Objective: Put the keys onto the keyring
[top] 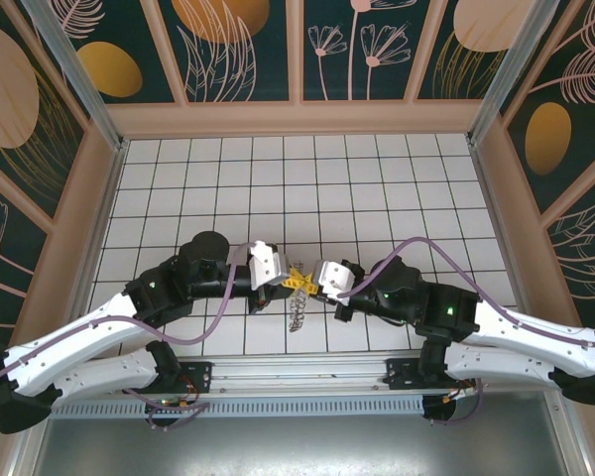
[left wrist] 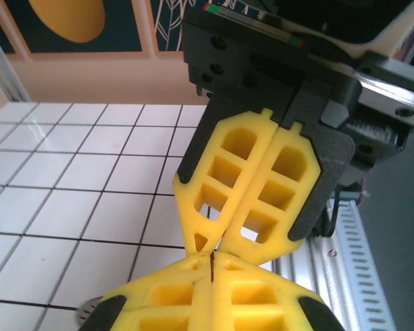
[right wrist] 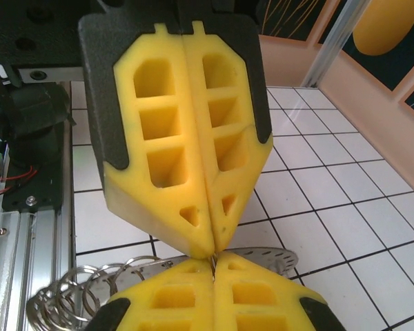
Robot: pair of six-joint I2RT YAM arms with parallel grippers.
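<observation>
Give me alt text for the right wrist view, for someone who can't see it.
Two shut yellow hands meet tip to tip, the left hand above the right hand. Behind the tips is the grey keyring with its small linked metal rings, over a white tiled table.

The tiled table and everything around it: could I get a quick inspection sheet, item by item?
Surface: table of white tiles with dark grid lines.
Job's things: grey toothed keyring just behind the meeting fingertips; whether it is held or lying, cannot tell.
Clutter: none; the thin wire rings are part of the keyring.
Grippers: left gripper and right gripper have their yellow fingers shut and meet tip to tip.
Cables: purple cables loop along both arms.
Surroundings: dark floral wall panels in pale wooden frames.
</observation>
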